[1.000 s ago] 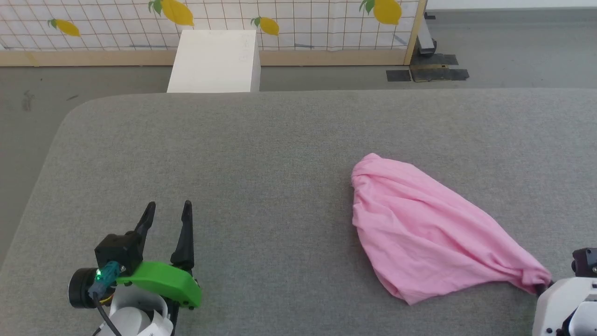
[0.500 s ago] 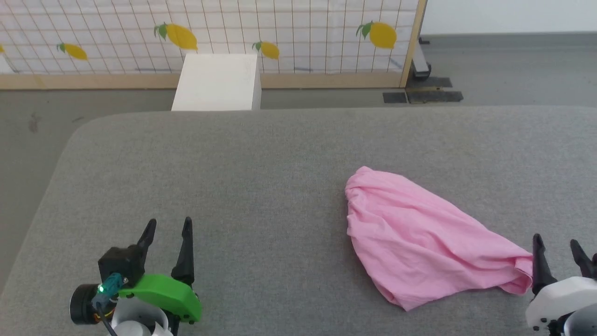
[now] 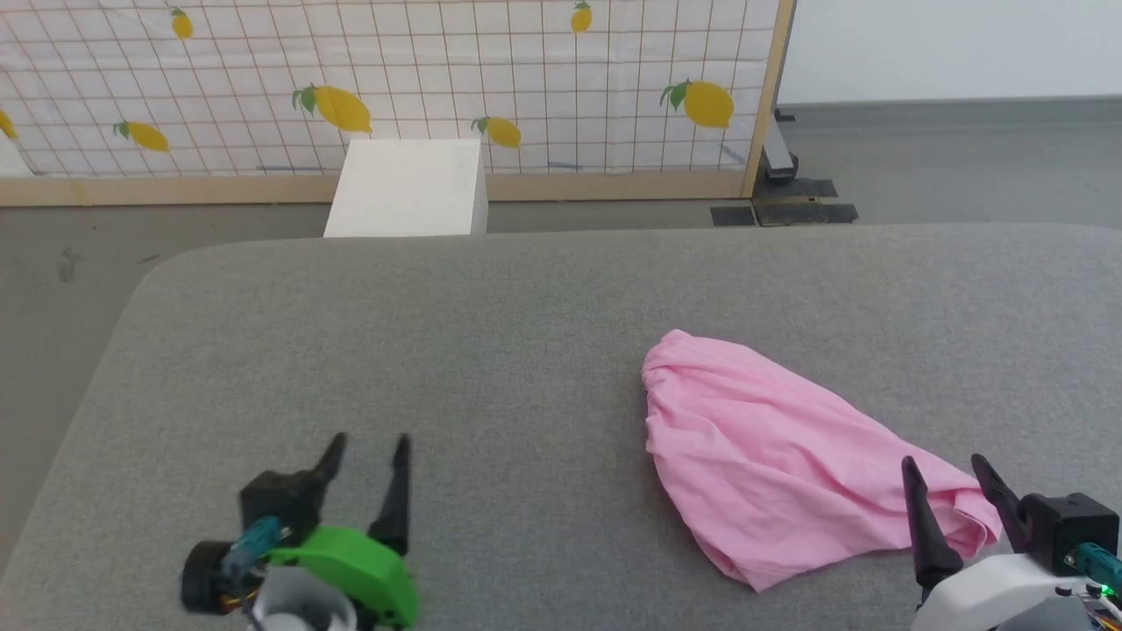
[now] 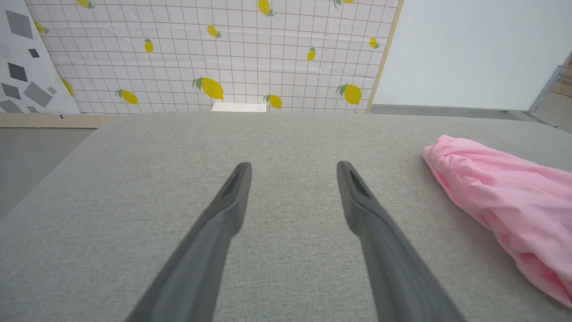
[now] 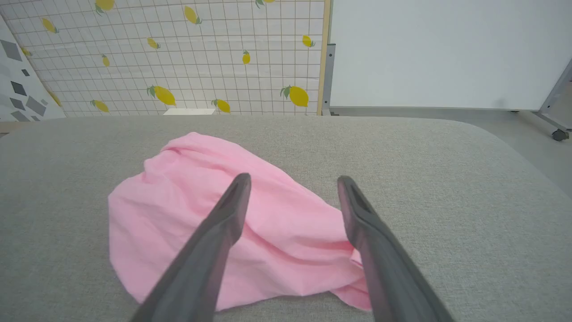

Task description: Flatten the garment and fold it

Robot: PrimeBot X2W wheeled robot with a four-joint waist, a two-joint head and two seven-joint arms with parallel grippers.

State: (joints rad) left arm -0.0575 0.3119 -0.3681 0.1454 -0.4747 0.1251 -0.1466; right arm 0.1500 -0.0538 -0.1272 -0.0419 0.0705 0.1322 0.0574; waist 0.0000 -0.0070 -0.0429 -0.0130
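Grey woven bench: padded top with rounded corners; it carries the garment on its right half
Lemon-print screen: stands on the floor beyond the bench's far edge
Pink garment: lies bunched in a teardrop heap; the broad gathered end points far and left, the narrow end points near and right; wrinkled, with layers doubled over one another
White box: sits on the floor between screen and bench
Right claw: fingers spread, pinching nothing; it hangs at the garment's narrow near end; whether a fingertip touches the cloth I cannot tell
Left claw: fingers spread, holding nothing; over bare bench, well apart from the garment and to its left
Progress: by my reading the task is at its start; nothing is flattened, no fold is made; finding hems, spreading, smoothing and folding all remain
Head view: gives the garment's whole outline and both claws' places relative to it
Right wrist view: shows the rolled lip of cloth at the near end, lying between the fingers
Left wrist view: shows the heap side-on, so its thickness and gathered far end read plainly
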